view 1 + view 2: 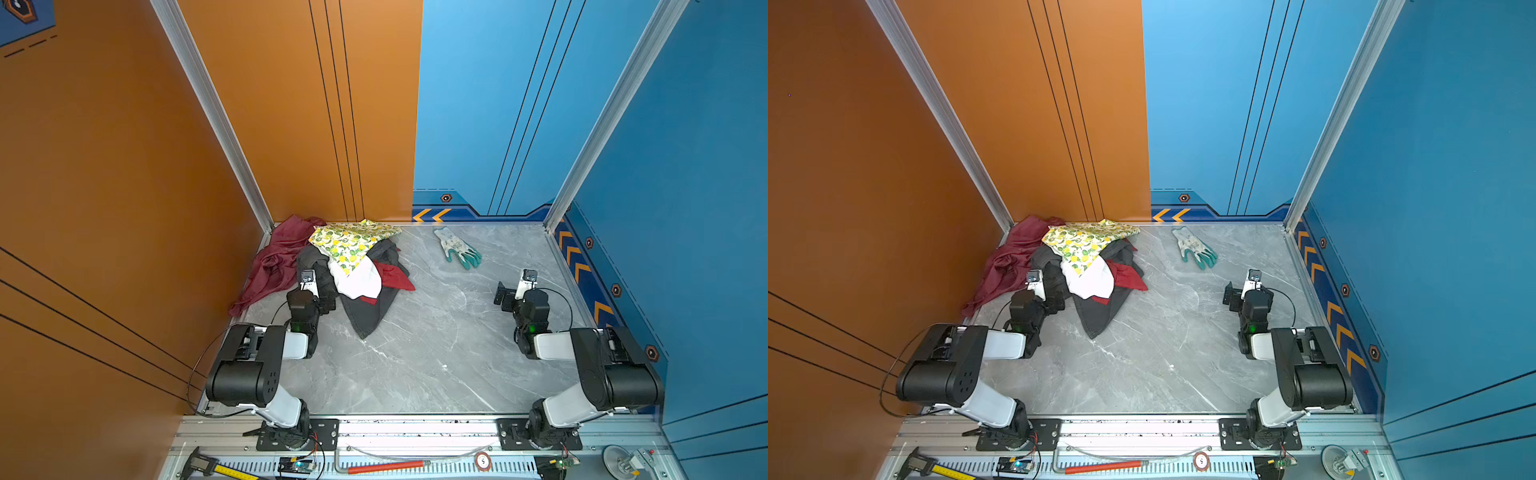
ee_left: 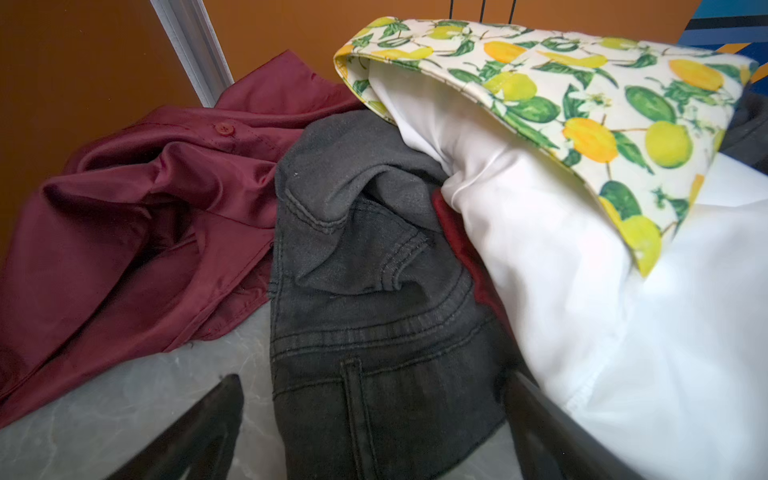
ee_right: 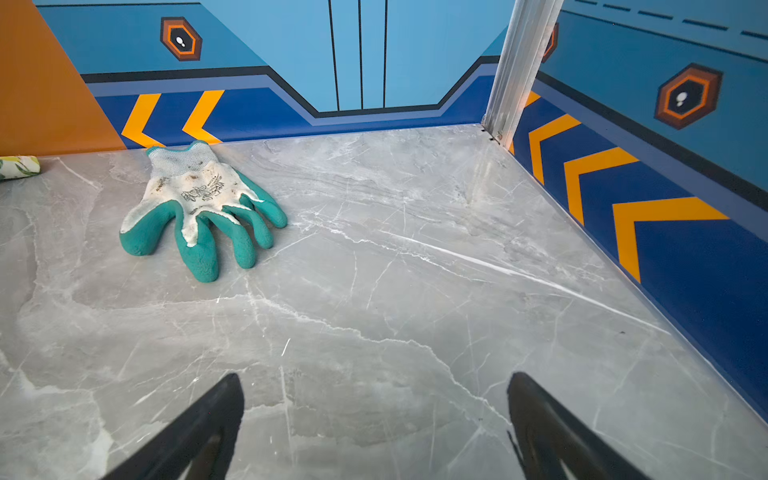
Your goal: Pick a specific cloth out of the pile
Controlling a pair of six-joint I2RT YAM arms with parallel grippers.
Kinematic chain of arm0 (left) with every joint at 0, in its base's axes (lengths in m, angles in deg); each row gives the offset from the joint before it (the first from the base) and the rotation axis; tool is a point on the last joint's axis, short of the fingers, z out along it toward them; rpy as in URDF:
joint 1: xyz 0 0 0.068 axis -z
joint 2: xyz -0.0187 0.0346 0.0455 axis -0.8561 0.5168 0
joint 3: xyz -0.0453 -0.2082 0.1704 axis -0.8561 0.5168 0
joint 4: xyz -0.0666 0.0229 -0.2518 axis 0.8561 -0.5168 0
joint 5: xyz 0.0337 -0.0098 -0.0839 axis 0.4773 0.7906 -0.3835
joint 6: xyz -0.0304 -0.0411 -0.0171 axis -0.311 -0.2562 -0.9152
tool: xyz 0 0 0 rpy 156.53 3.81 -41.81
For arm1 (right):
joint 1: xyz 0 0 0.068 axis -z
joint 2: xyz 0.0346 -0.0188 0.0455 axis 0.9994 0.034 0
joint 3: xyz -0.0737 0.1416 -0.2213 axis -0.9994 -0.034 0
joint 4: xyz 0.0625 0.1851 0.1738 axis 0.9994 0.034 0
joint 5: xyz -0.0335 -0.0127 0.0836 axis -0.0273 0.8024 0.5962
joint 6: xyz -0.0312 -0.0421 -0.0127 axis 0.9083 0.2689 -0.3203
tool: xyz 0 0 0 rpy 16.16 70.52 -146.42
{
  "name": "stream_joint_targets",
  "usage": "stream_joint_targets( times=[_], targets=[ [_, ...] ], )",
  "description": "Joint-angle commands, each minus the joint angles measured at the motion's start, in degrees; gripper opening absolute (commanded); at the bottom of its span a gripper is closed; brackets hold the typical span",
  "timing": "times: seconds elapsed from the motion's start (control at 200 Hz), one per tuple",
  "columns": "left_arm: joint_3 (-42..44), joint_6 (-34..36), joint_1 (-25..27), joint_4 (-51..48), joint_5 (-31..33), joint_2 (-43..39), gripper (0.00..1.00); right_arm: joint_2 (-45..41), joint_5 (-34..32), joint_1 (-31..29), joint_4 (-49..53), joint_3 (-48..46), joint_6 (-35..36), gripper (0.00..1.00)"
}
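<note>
A: How many items lie on the table [image 1: 436, 353]?

B: One maroon cloth [image 1: 274, 262], one pile [image 1: 357, 274] and one work glove [image 1: 457, 248]. The pile comprises one lemon-print cloth [image 1: 353, 241], one white cloth [image 1: 358, 280], one bright red cloth [image 1: 395, 277] and dark grey garments [image 1: 370, 311]. These appear to be two, though the folds hide where one ends.

A: And the end effectors?

B: Two. The left gripper [image 2: 374, 390] sits at the pile's near left edge, jaws spread wide to either side of the grey denim, clamping nothing. The right gripper [image 3: 374, 386] hangs above bare table on the right, well apart from the pile, jaws likewise wide and empty. The glove lies beyond it.

A: Where is the maroon cloth?

B: In the far left corner, against the orange wall [image 1: 124, 166], trailing along the table's left edge toward the left arm. It lies beside the pile, its right edge touching the dark grey garments and meeting the lemon-print cloth at the far side.

A: Its appearance?

B: Dark maroon, thin, faintly shiny and heavily crumpled; the largest fabric in view. The left wrist view shows a stitched seam and one matching button [image 2: 225, 129].
</note>
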Motion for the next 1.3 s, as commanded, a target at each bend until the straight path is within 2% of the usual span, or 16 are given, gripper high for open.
stream_joint_targets(
  times=[0.0,1.011,1.291],
  targets=[
    [-0.24,0.81,0.37,-0.19,0.28,-0.11,0.98,0.25,-0.85,-0.24,0.96,0.32,-0.33,1.0],
    [-0.48,0.72,0.28,-0.38,0.16,0.01,0.98,0.23,-0.57,-0.24,1.28,0.41,-0.18,1.0],
    [-0.31,1.4,1.11,-0.33,1.47,-0.45,0.98,-0.39,-1.31,-1.68,-2.0,-1.53,1.35,1.0]
  ],
)
